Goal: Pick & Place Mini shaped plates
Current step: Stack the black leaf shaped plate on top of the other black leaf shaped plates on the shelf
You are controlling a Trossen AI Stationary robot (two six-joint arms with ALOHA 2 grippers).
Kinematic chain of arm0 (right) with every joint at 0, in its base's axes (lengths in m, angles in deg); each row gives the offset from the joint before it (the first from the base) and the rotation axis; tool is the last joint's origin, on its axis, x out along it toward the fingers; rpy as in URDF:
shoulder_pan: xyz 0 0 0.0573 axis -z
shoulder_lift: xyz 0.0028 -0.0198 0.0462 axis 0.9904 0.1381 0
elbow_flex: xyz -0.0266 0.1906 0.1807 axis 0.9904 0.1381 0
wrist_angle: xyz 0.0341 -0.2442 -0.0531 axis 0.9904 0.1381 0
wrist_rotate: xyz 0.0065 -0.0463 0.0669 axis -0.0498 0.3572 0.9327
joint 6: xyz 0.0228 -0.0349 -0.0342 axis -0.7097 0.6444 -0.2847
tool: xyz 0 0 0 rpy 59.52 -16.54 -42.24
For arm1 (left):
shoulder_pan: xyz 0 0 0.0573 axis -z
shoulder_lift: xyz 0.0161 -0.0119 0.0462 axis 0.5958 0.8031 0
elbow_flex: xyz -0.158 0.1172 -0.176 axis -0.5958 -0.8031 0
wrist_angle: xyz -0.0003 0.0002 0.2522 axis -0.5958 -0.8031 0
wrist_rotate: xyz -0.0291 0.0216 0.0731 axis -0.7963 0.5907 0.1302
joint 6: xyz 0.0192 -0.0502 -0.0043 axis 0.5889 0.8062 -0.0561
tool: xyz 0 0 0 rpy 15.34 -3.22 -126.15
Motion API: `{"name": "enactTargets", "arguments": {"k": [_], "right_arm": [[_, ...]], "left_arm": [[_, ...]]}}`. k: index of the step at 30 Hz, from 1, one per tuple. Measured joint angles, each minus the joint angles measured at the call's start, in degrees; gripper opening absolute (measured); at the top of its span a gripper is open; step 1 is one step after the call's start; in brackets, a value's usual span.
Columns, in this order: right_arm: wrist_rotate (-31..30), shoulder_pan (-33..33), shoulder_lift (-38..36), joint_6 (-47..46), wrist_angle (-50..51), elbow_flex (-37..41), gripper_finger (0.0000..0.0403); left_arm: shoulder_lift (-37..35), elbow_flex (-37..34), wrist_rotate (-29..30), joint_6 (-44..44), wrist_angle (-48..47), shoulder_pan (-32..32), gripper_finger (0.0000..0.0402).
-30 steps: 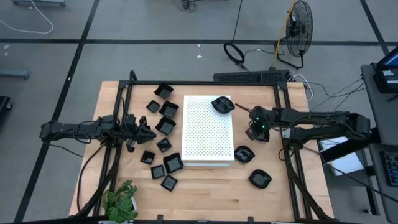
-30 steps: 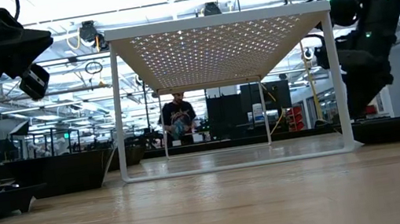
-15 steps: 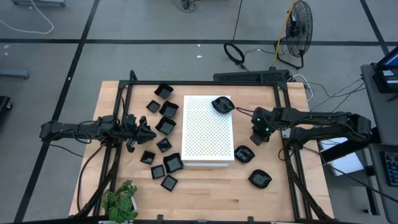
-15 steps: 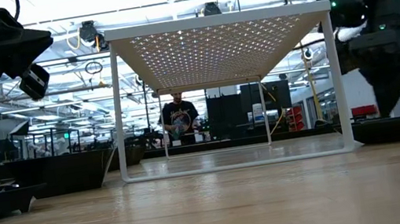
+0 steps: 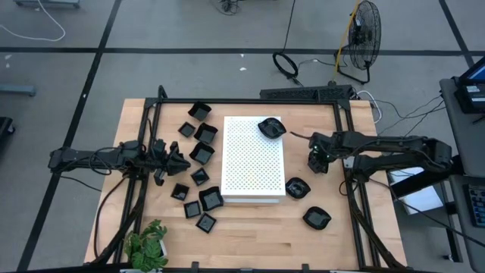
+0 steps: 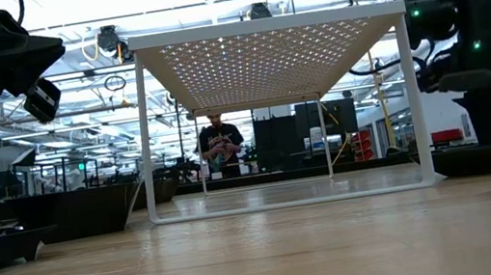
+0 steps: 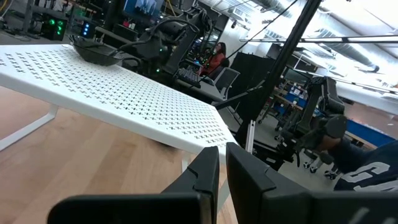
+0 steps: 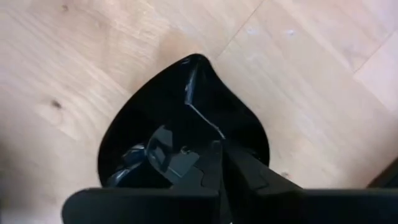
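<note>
A white perforated board (image 5: 254,163) stands on legs mid-table. One black mini plate (image 5: 271,127) sits on its far right corner. Several mini plates (image 5: 203,152) lie on the table left of the board, and three lie to its right (image 5: 297,187) (image 5: 317,219). My right gripper (image 5: 315,162) is shut and points steeply down beside the board's right edge. In its wrist view the shut fingers (image 8: 222,149) hang over a teardrop-shaped plate (image 8: 174,118); I cannot tell that they touch it. My left gripper (image 5: 182,161), shut and empty, points level at the board's left side.
Black frame rails (image 5: 345,152) run along the table's left, far and right sides. A potted plant (image 5: 148,244) stands at the near left corner. A person (image 6: 221,146) sits in the room beyond the table. Bare wood lies near the front edge (image 5: 258,243).
My right gripper has tipped further downward and shifted slightly toward the table's right edge, now pointing almost straight down by the plate on the board's right. The plates and the board have stayed where they were.
</note>
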Motion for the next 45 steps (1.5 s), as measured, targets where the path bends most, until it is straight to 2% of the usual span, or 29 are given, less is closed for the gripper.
{"name": "enactTargets", "arguments": {"k": [10,15,23,27,30,35,40,45], "right_arm": [[-0.36,0.00,5.33,-0.80,-4.13,1.27,0.0000],[-3.48,-0.02,7.36,0.99,-9.89,1.31,0.0000],[-9.14,-0.02,7.44,14.23,-23.78,1.52,0.0000],[-9.15,-0.02,7.42,20.64,-29.71,1.52,0.0000],[-6.49,0.00,7.42,21.49,-30.16,1.52,0.0000],[-6.18,-0.02,6.19,19.57,-27.47,1.52,0.0000],[-6.16,-0.02,1.75,16.96,-21.88,1.52,0.0000],[-6.17,0.04,-3.76,16.56,-21.83,1.52,0.0000]], "left_arm": [[-0.01,0.00,-0.01,-0.01,0.00,0.00,0.0031],[0.01,0.00,-0.01,0.00,-0.02,0.01,0.0031],[0.01,-0.02,-0.01,-0.01,-0.02,0.00,0.0031],[0.01,0.00,-0.01,-0.01,-0.02,0.00,0.0031],[0.01,-0.01,-0.01,0.00,-0.02,0.00,0.0031],[0.01,0.00,-0.01,-0.01,0.00,0.00,0.0031],[0.01,0.00,-0.01,0.00,0.00,0.01,0.0031],[0.01,0.00,-0.01,0.01,0.00,0.00,0.0031]]}}
